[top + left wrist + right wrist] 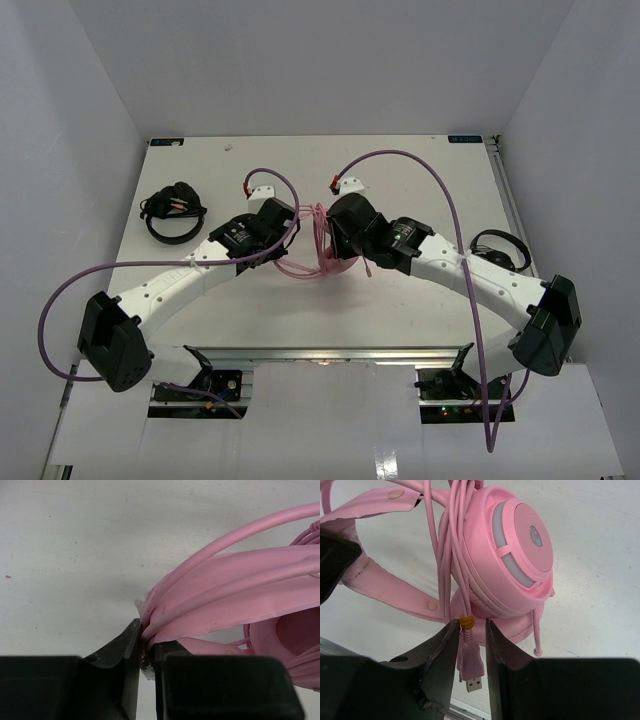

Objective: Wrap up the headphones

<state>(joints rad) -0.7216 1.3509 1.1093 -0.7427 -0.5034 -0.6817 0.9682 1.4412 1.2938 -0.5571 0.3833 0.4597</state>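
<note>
Left gripper point(146, 635) is pinching the headband point(240, 597) of the pink headphones point(512, 555) at the middle of the table point(420, 170). Right gripper point(471, 630) is closing on the cable point(452, 555) by its USB plug point(472, 672). Tucking that plug under the wound loops, with the cable taut, looks wisest.

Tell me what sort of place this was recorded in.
Probably a lab robot cell: a white table boxed in by plain white walls, two arms bolted at its near edge, headphones as props.
</note>
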